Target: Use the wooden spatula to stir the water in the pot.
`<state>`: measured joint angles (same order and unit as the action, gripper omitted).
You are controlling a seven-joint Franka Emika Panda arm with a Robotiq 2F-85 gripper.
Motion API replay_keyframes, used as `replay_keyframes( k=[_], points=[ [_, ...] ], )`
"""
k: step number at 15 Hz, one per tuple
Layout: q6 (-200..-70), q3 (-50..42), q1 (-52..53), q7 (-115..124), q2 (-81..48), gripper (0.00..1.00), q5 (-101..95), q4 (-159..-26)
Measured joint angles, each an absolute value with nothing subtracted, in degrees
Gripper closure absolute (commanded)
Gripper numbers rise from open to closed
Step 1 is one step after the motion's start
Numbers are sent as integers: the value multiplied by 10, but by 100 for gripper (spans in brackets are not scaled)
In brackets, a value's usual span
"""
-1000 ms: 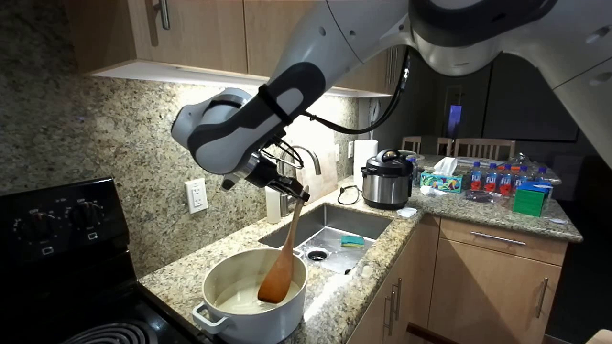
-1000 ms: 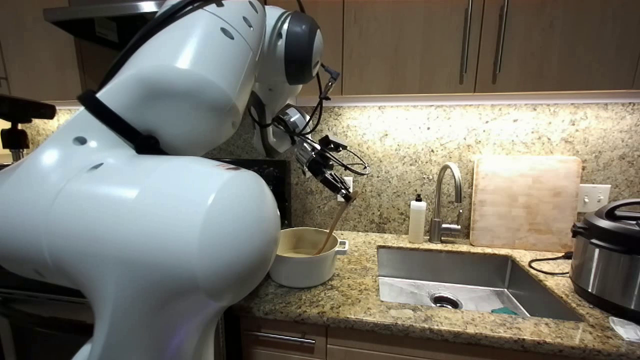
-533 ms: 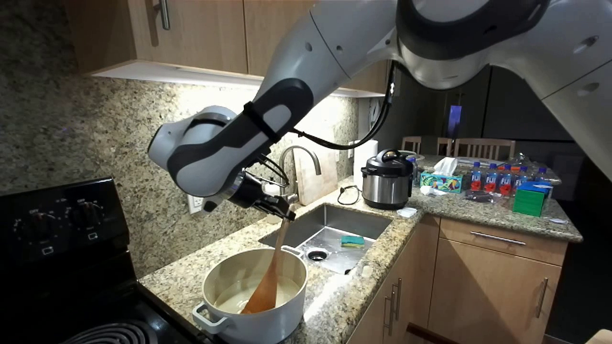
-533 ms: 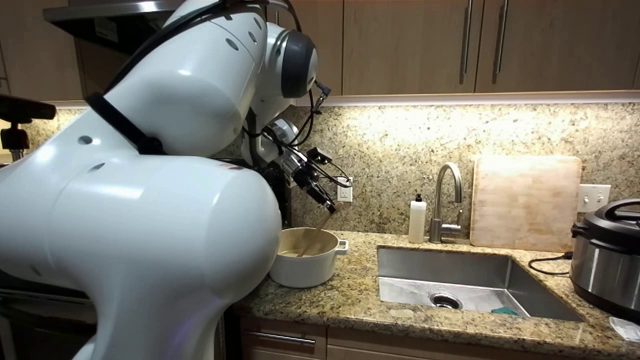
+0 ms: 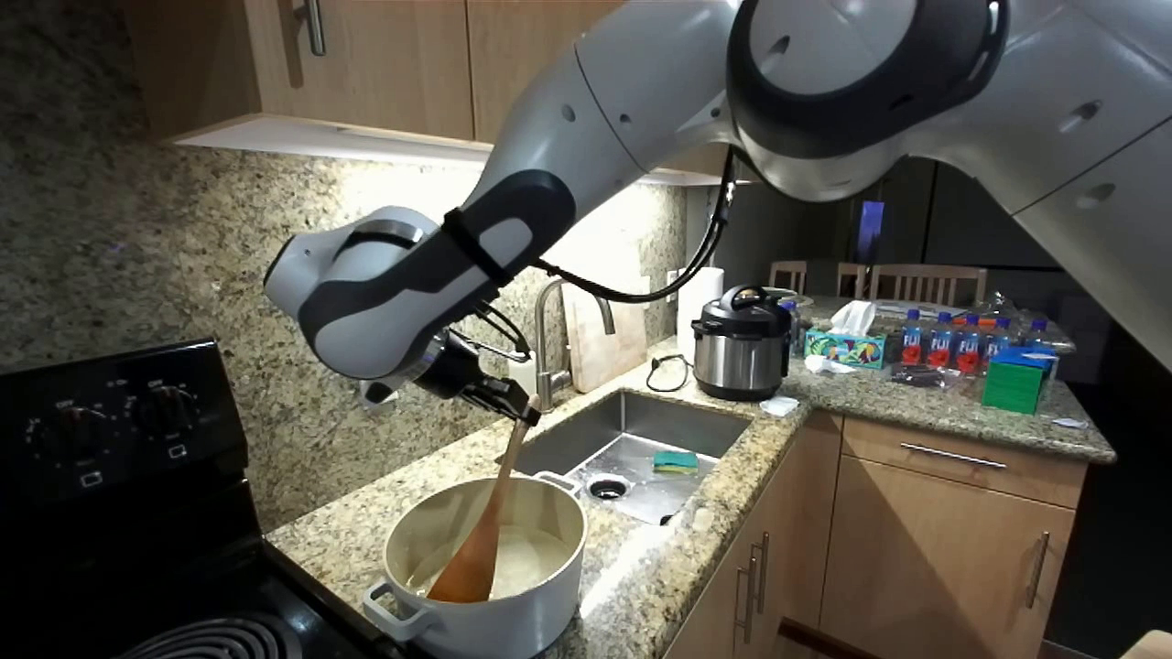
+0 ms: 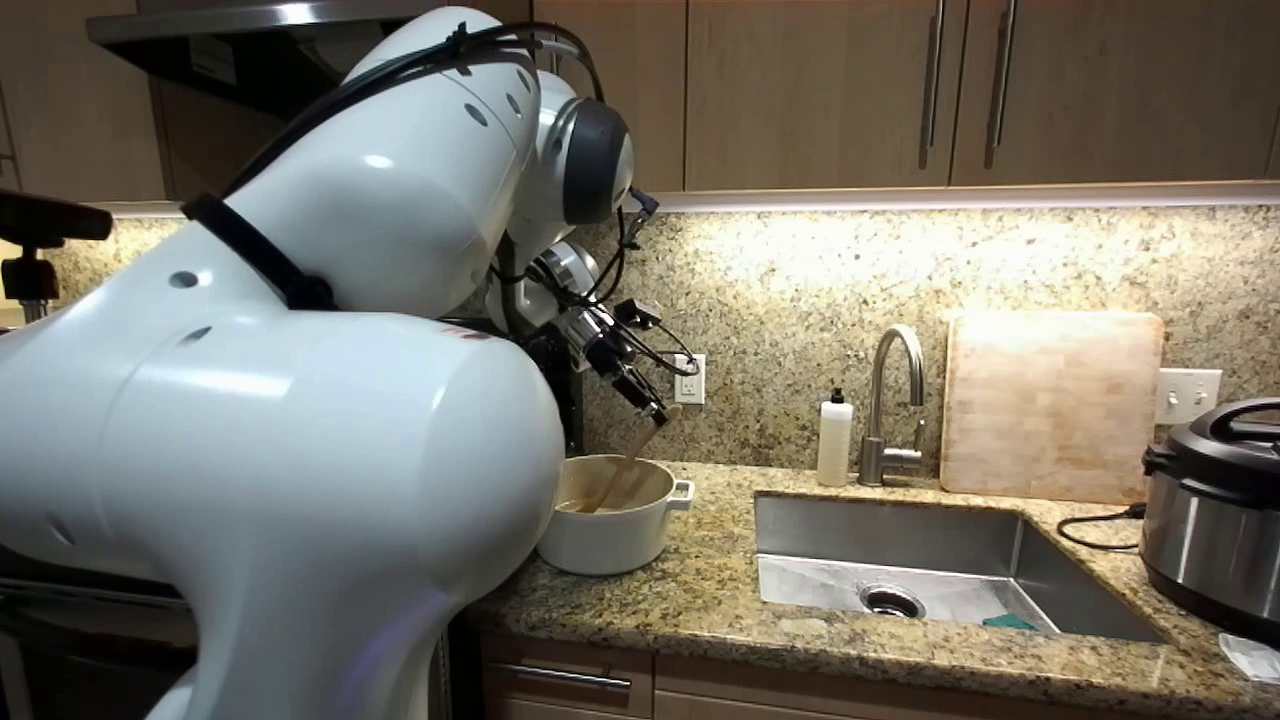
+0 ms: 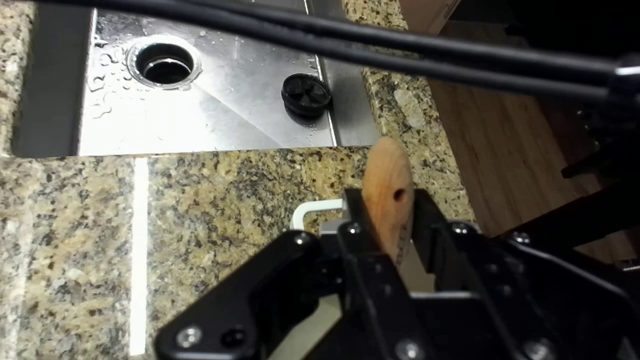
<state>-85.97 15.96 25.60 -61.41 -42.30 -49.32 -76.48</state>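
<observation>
Along the long, speckled tan granite counter (image 5: 366,517): stirring step in hand, I judge. Rectangular silver-grey stainless-steel sink (image 5: 632,458) lies at two o'clock, in an exterior view, from the round, cream-coloured pot (image 5: 531,618), metal by its look. Pot stands upright on the counter. Clear, pale-tan water (image 5: 531,560) lies in its bottom.

Long, orange-brown wooden spatula (image 5: 490,529) leans inside the pot, flat broad blade (image 5: 469,569) down at the water, slim handle (image 5: 510,465) standing clear above. Whether the blade's edge touches the pot: cannot tell.

Handling, as I judge it: light, stiff, hardly fragile. Blade likely slick when wet; handle looks dry, grippier. Smooth rounded wood may twist under the water's drag. Best hold: upper handle, well above the water, squeezed from both sides.

Long axis runs roughly one o'clock to seven in both exterior views, handle end at one, blade at seven. In the wrist view the rounded end points to twelve.

Black, jointed, two-fingered metal gripper (image 7: 388,205): clamped on the handle, just short of that end, a finger touching each side.

Smallest: round black stopper (image 7: 306,95) in the sink, at eleven o'clock from the gripper, wrist view.
</observation>
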Motion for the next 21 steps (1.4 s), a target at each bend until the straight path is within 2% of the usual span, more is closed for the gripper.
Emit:
replay_keyframes(
  k=[14,21],
  points=[
    [-833,125,225,-543,-409,93,-467,-749],
    [-825,147,251,-565,-359,93,-498,-821]
  ],
)
